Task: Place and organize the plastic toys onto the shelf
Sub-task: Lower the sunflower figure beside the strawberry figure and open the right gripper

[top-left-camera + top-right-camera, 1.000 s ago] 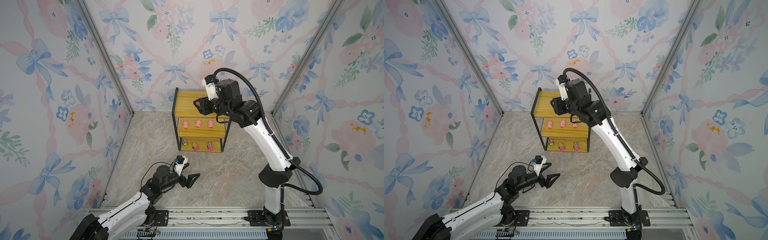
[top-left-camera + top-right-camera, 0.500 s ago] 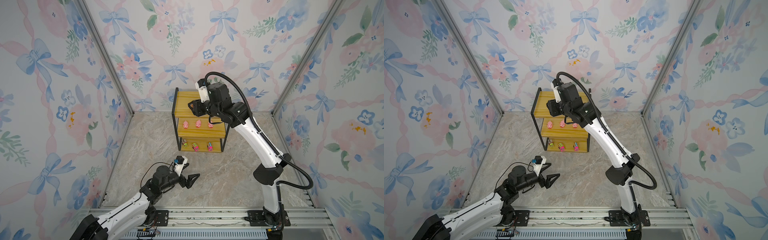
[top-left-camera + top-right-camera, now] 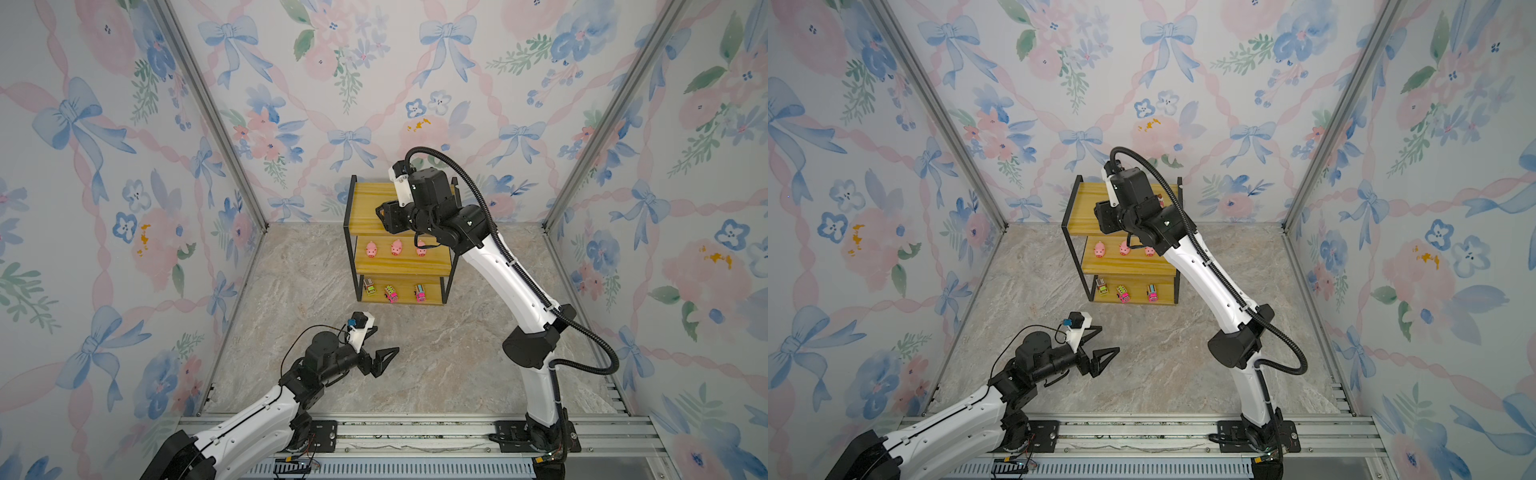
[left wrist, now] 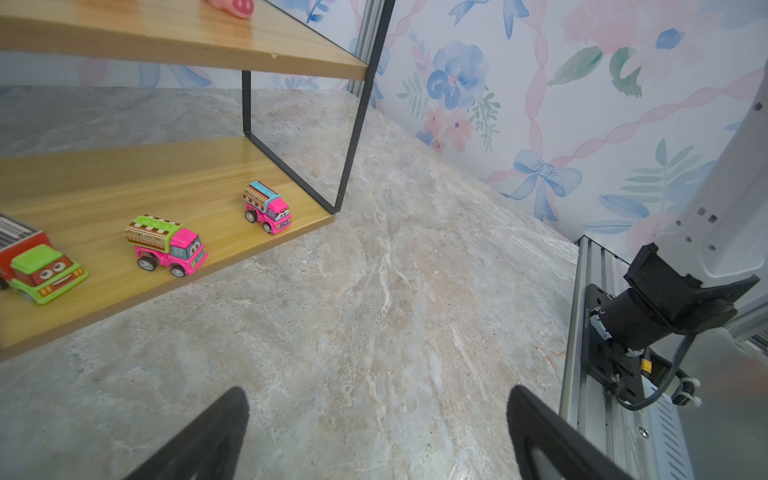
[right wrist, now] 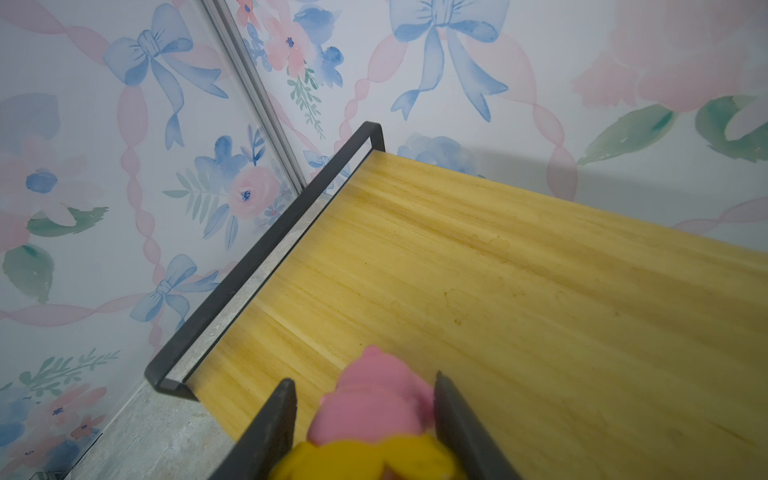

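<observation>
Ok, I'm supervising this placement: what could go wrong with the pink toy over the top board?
The right gripper holds the sunflower bear over the top board, near its unrailed front edge; released there, it may topple off. The arm's cable loop hangs right by the rightmost pig; lowering could knock it.

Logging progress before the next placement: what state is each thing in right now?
shelf: standing upright
three pigs: in a row, middle tier
three vehicles: in a row, bottom tier
sunflower bear: gripped, over the top tier
right gripper: shut on the sunflower bear
left gripper: open, empty
</observation>
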### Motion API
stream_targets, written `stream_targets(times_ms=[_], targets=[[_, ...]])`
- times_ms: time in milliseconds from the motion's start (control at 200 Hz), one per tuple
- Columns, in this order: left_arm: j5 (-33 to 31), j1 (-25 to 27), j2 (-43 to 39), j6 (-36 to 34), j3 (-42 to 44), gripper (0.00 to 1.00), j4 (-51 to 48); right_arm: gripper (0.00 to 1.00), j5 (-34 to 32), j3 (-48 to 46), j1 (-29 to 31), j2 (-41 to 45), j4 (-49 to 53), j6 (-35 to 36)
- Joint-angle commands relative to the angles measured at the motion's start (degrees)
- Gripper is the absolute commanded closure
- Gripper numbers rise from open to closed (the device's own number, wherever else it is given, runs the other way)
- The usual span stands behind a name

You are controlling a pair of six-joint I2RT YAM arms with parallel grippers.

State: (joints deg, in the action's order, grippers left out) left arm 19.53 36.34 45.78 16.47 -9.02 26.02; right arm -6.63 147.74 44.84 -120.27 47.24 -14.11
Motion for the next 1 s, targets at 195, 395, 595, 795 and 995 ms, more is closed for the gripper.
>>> stream_targets(times_ms=[195,395,595,795,995], targets=[[0.6,-0.5,-0.7,-1.4,1.0,0.02,-0.8,0.55,-1.0,0.3,-0.2,-0.4,-1.0,-0.2],[0.8,-0.6,-0.5,-1.4,0.7,0.02,-0.8,0.53,-0.9,0.1,-0.7,-0.6,-0.7,-0.2],[1.0,-0.6,-0.2,-1.4,0.3,0.02,-0.9,0.52,-0.7,-0.1,-1.2,-0.9,-0.7,-0.2],[1.1,-0.7,0.2,-1.4,0.1,0.02,-0.9,0.48,-0.6,-0.2,-2.1,-1.5,-0.2,-0.4],[1.2,-0.8,0.8,-1.6,-0.1,0.02,-0.9,0.41,-0.5,-0.4,-2.3,-1.8,-0.5,-0.4]])
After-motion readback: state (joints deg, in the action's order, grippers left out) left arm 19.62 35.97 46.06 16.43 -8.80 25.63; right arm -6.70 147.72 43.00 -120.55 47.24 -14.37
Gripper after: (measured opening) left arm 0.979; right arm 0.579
